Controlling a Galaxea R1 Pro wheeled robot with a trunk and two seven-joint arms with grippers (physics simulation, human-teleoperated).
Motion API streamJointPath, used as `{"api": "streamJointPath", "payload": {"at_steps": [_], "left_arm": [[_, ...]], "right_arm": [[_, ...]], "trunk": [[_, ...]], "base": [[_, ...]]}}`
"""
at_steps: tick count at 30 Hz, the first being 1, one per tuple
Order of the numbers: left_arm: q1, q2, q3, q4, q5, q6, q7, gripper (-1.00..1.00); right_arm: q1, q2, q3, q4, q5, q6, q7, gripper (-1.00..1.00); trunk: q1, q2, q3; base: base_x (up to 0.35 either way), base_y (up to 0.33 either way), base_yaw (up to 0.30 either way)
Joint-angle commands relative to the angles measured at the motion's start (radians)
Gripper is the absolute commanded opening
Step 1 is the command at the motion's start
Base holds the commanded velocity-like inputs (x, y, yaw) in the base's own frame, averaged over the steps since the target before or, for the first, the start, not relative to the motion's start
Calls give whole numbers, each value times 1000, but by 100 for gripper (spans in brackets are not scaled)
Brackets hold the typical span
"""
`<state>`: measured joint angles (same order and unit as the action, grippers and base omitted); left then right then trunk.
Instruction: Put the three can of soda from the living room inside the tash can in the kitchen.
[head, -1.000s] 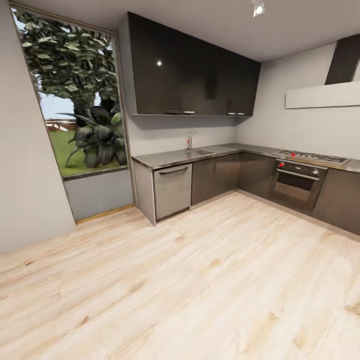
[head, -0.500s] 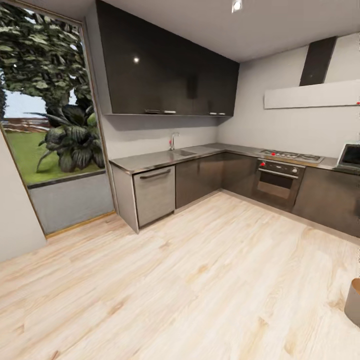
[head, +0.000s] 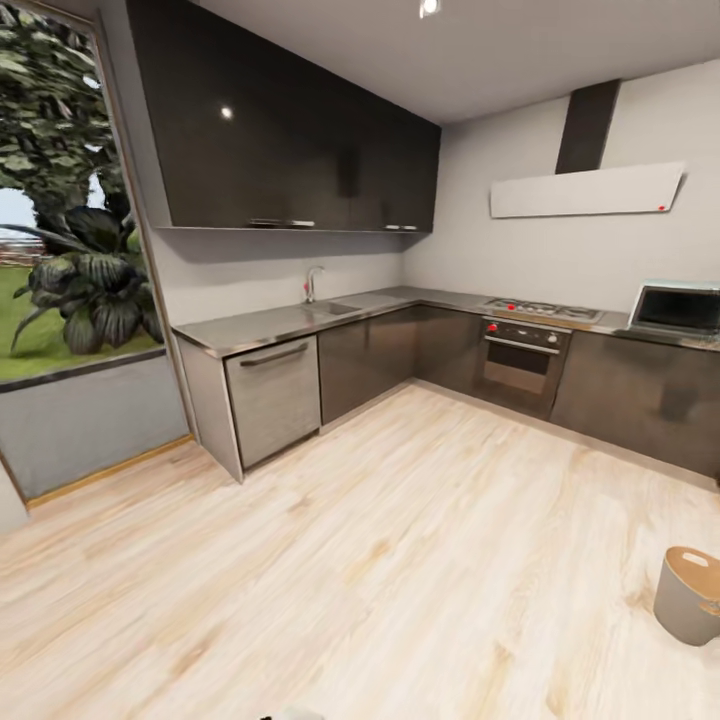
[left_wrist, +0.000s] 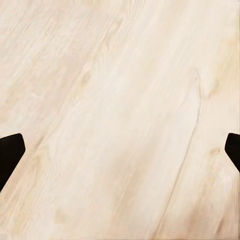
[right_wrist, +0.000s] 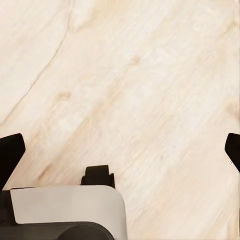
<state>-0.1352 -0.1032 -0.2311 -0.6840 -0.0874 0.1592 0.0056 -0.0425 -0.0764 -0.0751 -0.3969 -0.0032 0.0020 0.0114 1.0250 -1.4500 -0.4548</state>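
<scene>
The tash can (head: 690, 596) stands upright on the wood floor (head: 400, 560) of the kitchen, at the right edge of the head view. Its pale grey wall and tan interior are visible; a small light patch shows inside, but whether it is a can cannot be told. No can of soda is identifiable in any view.

Left gripper (left_wrist: 120, 150): both dark fingertips sit at opposite edges of the left wrist view, spread wide apart. Nothing lies between them; bare floor planks lie beyond the fingers.

Right gripper (right_wrist: 120, 150): the fingertips are likewise spread wide, with nothing held. Beyond them lies floor, and just under the gripper a white-and-black part of the robot base (right_wrist: 65, 210) with a dark caster is visible.

Relative to both grippers, the bin is well apart, off to the robot's right and ahead.

Outward from the bin: a run of dark lower cabinets carries a microwave (head: 676, 308), an oven (head: 522, 362) with red knobs, a grey countertop (head: 290, 322) with a sink and tap, and a steel dishwasher (head: 272, 398). A large window (head: 60, 250) closes the far left.

Task status, as a judgement: the robot is in the kitchen with empty grippers. How many cans are already deposited cannot be confirmed. Any remaining cans must be fetched from the living room.
</scene>
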Motion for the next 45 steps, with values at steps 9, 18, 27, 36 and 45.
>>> {"api": "streamJointPath", "payload": {"at_steps": [9,18,27,36,45], "left_arm": [[-4,-7,-14,-6,2,10,8,100],[-22,-18,-13,11,10,-49,15,100],[-24,-21,-13,24,11,-95,46,100],[-24,-20,-13,28,11,-99,48,100],[-24,-20,-13,29,10,-100,48,100]], "right_arm": [[-3,0,-24,-2,-1,-9,2,100],[-4,3,-23,-10,-1,-39,2,100],[-4,12,-22,-9,-1,-74,4,100],[-3,12,-22,-6,-1,-76,4,100],[-3,10,-21,-6,-1,-76,4,100]], "trunk": [[0,0,3],[0,0,5],[0,0,9],[0,0,11],[0,0,11]], "base": [[236,-202,-282],[246,-208,-283],[287,-157,-276],[323,-59,-273],[342,-4,-272]]}}
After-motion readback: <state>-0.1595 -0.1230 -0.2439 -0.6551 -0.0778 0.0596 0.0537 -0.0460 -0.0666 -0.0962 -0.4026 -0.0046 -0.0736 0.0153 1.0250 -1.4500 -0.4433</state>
